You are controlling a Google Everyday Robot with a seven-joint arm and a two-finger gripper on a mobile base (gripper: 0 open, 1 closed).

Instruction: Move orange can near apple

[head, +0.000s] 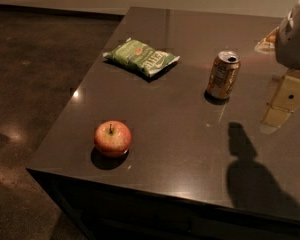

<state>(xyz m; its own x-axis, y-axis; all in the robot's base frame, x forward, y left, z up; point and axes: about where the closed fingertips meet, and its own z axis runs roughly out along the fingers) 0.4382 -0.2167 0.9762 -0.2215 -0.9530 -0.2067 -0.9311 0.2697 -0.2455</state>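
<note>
Orange can [223, 75] upright; jaws to right

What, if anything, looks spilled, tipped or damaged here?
Nothing stands out. The orange can stands upright; the apple and green chip bag look intact; no spill shows on the table. The gripper hangs at the right, apart from the can.

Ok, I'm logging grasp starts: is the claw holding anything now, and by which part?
Nothing held. The claw hangs over the right side of the table, apart from the orange can, which stands free; the apple sits near the front-left corner.
</note>
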